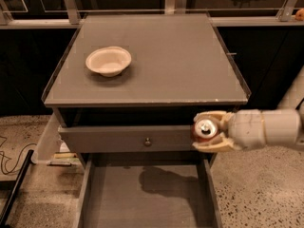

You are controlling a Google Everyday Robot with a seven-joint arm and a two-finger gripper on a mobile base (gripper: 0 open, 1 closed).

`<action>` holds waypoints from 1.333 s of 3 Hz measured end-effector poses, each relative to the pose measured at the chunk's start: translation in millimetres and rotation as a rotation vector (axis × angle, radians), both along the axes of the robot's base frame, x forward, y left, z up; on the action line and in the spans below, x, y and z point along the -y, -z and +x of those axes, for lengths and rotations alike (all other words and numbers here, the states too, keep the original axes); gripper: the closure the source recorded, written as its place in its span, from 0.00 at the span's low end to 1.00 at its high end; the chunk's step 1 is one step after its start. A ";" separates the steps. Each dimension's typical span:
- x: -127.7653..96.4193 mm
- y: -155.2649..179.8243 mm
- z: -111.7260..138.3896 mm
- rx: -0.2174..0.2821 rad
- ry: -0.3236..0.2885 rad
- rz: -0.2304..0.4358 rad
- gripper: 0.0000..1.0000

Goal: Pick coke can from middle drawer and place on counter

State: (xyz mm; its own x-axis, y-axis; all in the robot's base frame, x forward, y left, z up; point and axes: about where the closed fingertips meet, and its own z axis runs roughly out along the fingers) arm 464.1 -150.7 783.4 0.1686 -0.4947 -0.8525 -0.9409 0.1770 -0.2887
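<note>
Sitting between the two pale fingers (212,115) of the tool (201,131), the coke can (205,128) shows its silver top and pull tab towards the camera, with a sliver of its red side visible at the left. The tool is closed around the can, one finger above it and one below, both touching its body. The can hangs in the air, clear of every surface. It is in front of the right end of the closed grey drawer front (118,139), just below the front edge of the worktop (180,56) and above the right part of the open middle drawer (118,198).

The white arm (266,127) that carries the tool reaches in from the right edge of the view, roughly level. On the bare grey floor of the middle drawer a dark shadow (164,179) lies below and to the left of the can. The drawer is pulled out towards the camera, with thin side walls on the left and right.

A small round knob (147,141) sits at the middle of the closed drawer front, well to the left of the can. On the worktop, a shallow white bowl (109,60) stands upright in the left half, well apart from the can and the tool. Speckled flooring (256,189) surrounds the cabinet, and a dark cable (9,161) lies on it at the far left.
</note>
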 end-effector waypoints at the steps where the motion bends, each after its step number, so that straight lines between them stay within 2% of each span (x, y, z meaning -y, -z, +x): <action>1: 13.3 -43.2 -3.6 -0.022 -0.058 0.056 1.00; 2: 13.2 -43.4 -3.5 -0.022 -0.059 0.057 1.00; 3: 7.9 -71.0 7.5 0.013 -0.092 0.069 1.00; 4: -9.9 -120.0 27.5 0.043 -0.196 0.101 1.00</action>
